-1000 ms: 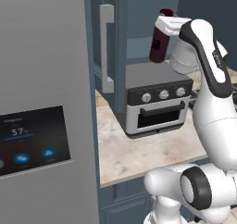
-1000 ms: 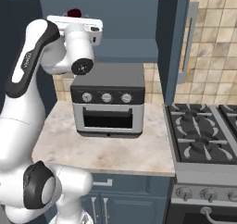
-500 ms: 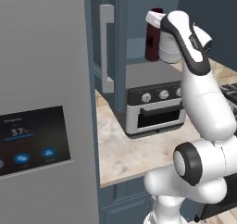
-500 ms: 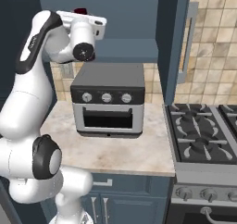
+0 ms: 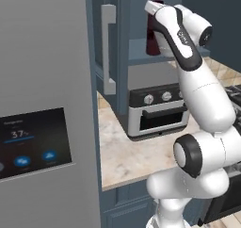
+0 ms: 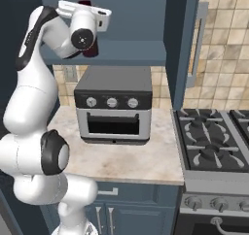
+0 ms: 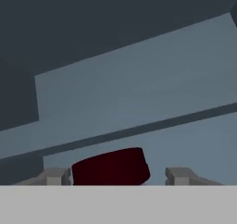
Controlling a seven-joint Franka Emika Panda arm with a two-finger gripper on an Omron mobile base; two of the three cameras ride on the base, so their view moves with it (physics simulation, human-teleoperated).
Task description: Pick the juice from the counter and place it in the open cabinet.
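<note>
The juice (image 5: 152, 37) is a dark maroon bottle, upright and gripped near its top by my gripper (image 5: 154, 18), which is shut on it. It hangs inside the open cabinet (image 5: 141, 1), its base about level with the blue shelf (image 5: 139, 55); I cannot tell whether it touches. In the right base view the juice (image 6: 93, 48) shows just below the hand, over the shelf (image 6: 131, 52). In the hand view the dark-red cap (image 7: 111, 167) sits between my fingertips (image 7: 55, 176), with the gripper (image 7: 115, 177) facing the shelf. The counter is out of the hand view.
The cabinet door with its pale bar handle (image 5: 108, 48) stands open left of the bottle. A toaster oven (image 6: 114, 105) sits on a narrow marbled top (image 5: 122, 151) under the shelf. A grey fridge (image 5: 42, 104) is at the left and a stove (image 6: 214, 142) at the right.
The arm has stretched forward and slightly up, carrying the juice deeper into the cabinet over the shelf. My grip on it is unchanged.
</note>
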